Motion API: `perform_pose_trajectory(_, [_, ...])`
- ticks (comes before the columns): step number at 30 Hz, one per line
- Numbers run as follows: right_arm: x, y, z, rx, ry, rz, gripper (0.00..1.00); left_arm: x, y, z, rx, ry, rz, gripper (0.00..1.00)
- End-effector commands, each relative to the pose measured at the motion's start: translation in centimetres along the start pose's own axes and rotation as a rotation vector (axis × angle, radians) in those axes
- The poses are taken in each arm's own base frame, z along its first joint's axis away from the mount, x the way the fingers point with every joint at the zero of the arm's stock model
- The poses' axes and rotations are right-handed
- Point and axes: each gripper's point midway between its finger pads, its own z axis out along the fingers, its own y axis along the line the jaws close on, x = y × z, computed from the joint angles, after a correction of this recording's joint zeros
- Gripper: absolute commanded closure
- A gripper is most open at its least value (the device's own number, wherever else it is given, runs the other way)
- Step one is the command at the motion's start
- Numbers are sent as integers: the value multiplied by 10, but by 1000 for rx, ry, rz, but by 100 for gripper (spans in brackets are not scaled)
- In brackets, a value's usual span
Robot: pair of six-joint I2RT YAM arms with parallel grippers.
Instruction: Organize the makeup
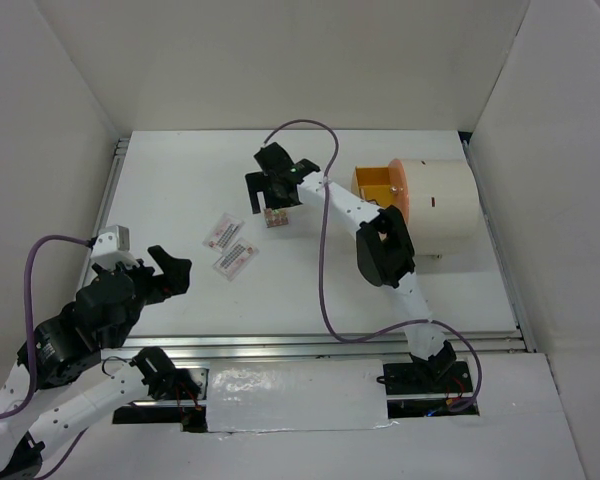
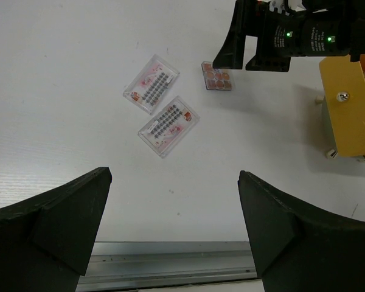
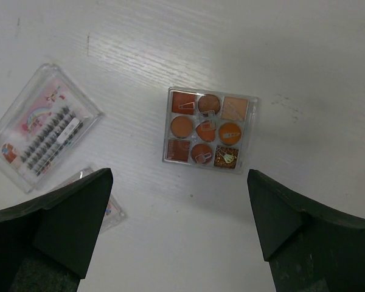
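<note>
White walls closed in a white desk. At its middle, toward the far side, the right end effector hung above the palette, jaws spread wide and gripping nothing. The palette lay flat on the desk, a clear square case of nine brown and orange pans, in line with the gap between the fingers and touched by neither. To its left lay the far packet and the near packet, both flat, tilted alike and just beside each other. To the right of the palette stood a white cylinder, its orange drawer sticking out toward the middle of the desk. The left end effector hovered over the near left of the desk, released and empty, well apart from the packets.
</note>
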Motion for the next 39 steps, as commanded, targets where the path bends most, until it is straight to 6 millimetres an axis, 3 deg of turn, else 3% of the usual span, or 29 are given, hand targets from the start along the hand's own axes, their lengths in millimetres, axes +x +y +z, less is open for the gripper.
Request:
perform_pose_trajectory(1, [-13, -9, 17, 39, -48, 29, 0, -3, -8, 3, 23, -5, 18, 1])
perform_pose_trajectory(4, [-16, -13, 22, 17, -38, 44, 0, -2, -8, 4, 23, 0, 22, 1])
perform_pose_trajectory(16, [13, -15, 48, 0, 57, 36, 1, -1, -9, 6, 18, 5, 32, 1])
perform_pose_trajectory(24, [19, -5, 46, -14, 79, 10, 1, 0, -10, 7, 15, 9, 37, 1])
perform_pose_trajectory(30, [27, -18, 48, 86, 101, 1, 7, -1, -9, 6, 12, 5, 34, 0])
perform_pose_trajectory(39, [43, -17, 46, 69, 178, -21, 9, -3, -8, 4, 16, -3, 28, 0])
